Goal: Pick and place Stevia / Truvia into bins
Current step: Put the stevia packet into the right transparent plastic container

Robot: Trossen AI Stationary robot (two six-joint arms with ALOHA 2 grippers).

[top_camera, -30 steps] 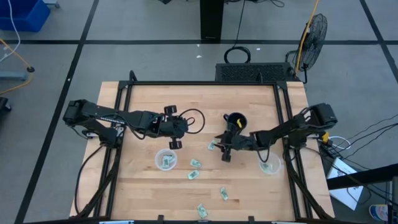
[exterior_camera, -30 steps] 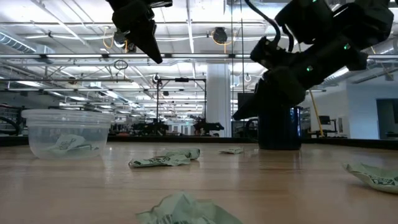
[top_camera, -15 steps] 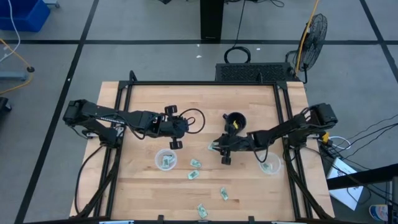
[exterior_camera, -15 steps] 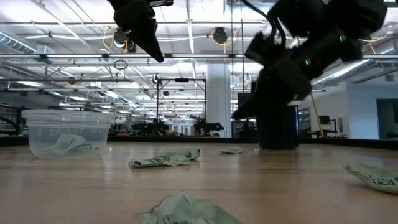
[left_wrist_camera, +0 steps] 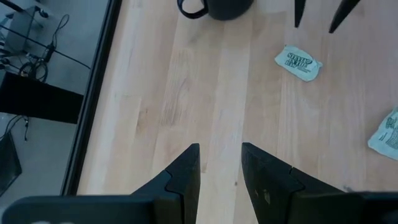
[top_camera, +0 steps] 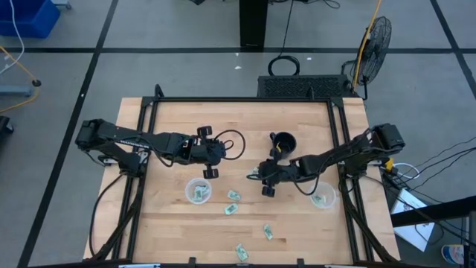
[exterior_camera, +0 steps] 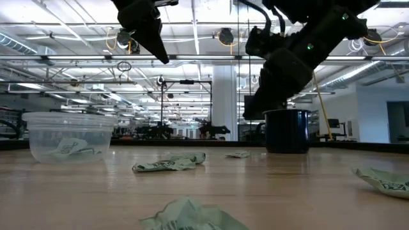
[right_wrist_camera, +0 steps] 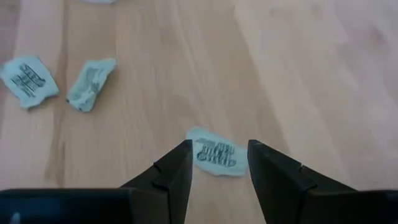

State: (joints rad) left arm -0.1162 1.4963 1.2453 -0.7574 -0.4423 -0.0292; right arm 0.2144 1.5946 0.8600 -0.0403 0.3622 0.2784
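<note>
Several pale green and white sachets lie flat on the wooden table. One sachet (right_wrist_camera: 216,154) (top_camera: 252,177) lies under my right gripper (right_wrist_camera: 219,149) (top_camera: 258,175), which is open and hovers over it, left of the black mug (top_camera: 281,141). Other loose sachets (top_camera: 233,196) (top_camera: 230,210) (top_camera: 268,232) lie nearer the front. The left clear cup (top_camera: 198,191) and the right clear cup (top_camera: 322,197) each hold a sachet. My left gripper (left_wrist_camera: 221,149) (top_camera: 224,149) is open and held high above bare wood, behind the left cup.
The black mug (exterior_camera: 287,131) stands behind the right gripper. A further sachet (top_camera: 241,251) lies close to the table's near edge. Black frame rails run along the left, right and far sides of the table. Bare wood lies behind the left gripper.
My right gripper has moved a little toward the table's left edge, over the sachet beside the mug. In the low view it has come away from in front of the mug's rim, which now shows. The left arm has kept still.
</note>
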